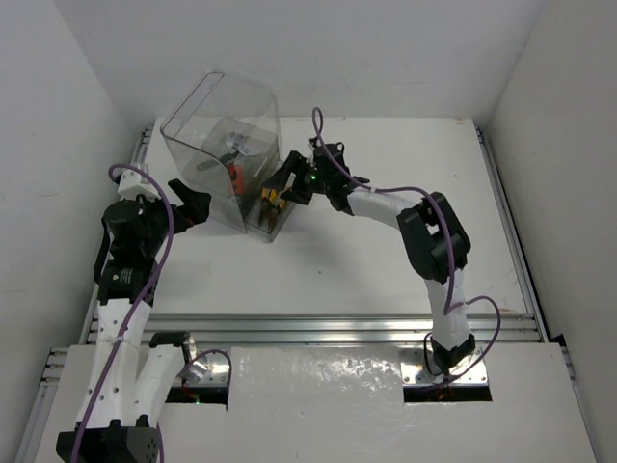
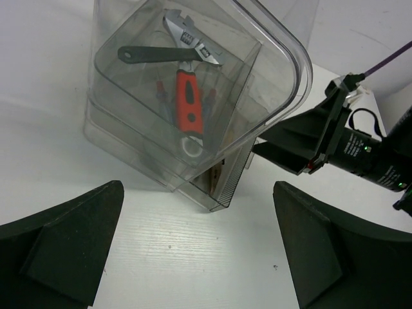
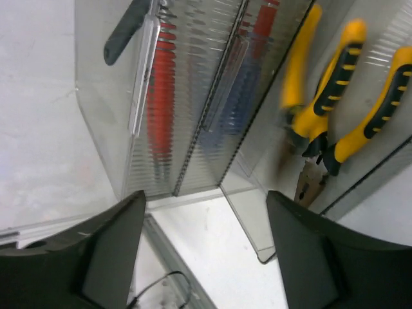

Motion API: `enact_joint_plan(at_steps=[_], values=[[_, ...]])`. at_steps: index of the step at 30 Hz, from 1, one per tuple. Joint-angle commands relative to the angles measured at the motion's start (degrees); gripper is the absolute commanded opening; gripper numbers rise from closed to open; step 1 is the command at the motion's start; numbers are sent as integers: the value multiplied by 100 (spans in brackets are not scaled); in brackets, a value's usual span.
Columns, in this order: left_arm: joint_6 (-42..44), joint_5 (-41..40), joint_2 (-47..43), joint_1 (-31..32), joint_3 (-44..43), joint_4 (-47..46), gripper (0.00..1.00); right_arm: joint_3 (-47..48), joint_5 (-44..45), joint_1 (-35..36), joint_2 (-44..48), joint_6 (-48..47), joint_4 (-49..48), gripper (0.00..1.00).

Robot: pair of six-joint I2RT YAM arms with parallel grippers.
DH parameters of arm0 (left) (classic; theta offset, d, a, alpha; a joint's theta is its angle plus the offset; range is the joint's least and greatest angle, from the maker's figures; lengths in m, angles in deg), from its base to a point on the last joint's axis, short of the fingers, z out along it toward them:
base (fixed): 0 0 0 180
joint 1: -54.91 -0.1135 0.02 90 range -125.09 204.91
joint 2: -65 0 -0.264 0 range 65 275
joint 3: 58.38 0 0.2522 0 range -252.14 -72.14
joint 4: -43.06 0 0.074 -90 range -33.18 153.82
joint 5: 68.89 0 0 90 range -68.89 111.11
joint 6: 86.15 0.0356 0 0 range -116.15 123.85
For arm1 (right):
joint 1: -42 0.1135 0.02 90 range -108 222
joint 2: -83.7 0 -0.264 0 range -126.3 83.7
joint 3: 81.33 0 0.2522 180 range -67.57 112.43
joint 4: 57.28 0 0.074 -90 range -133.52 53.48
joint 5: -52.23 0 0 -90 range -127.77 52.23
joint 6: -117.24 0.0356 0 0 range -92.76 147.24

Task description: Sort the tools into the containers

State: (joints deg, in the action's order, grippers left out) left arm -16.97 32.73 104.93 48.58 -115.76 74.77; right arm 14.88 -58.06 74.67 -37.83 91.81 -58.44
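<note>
Both grippers are open wide and holding nothing: left gripper (image 2: 199,257) sits just short of the tilted smoky clear plastic box (image 1: 207,125), right gripper (image 3: 206,257) beside yellow-handled pliers (image 3: 347,64) inside it, with red-handled adjustable wrench (image 2: 190,96) and black-handled wrench (image 2: 154,55) further in.

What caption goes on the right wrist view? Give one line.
Open right gripper facing the clear box, yellow-handled pliers inside.
</note>
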Motion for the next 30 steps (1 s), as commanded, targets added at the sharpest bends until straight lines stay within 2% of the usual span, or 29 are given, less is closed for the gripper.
enact_joint_plan(at_steps=[1, 3, 6, 8, 10, 11, 16, 22, 30], values=[[104, 16, -28, -18, -226, -170, 100, 141, 367, -15, 498, -445, 735, 77], [104, 16, -46, -18, -209, -178, 100, -255, 613, -23, 797, -665, 1007, 79], [104, 16, -55, -18, -209, -178, 100, -423, 1543, -58, 1062, -876, 1718, 78], [96, 25, -55, -18, -209, -178, 100, -563, 1511, -163, 974, -850, 1686, 61], [96, 16, -63, -9, -209, -178, 100, -774, 1328, -225, 852, -789, 1083, 35], [96, 7, -63, -9, -217, -178, 100, -853, 1309, -286, 781, -736, 1009, 0], [87, 16, -54, -18, -209, -178, 100, -415, 1151, -375, 80, -552, 887, 0], [78, -19, -107, -18, -209, -170, 100, 59, 37, -410, -852, 46, -493, 0], [69, 86, -90, -26, -209, -205, 100, 928, -519, -393, -1837, 731, -1776, 0]])
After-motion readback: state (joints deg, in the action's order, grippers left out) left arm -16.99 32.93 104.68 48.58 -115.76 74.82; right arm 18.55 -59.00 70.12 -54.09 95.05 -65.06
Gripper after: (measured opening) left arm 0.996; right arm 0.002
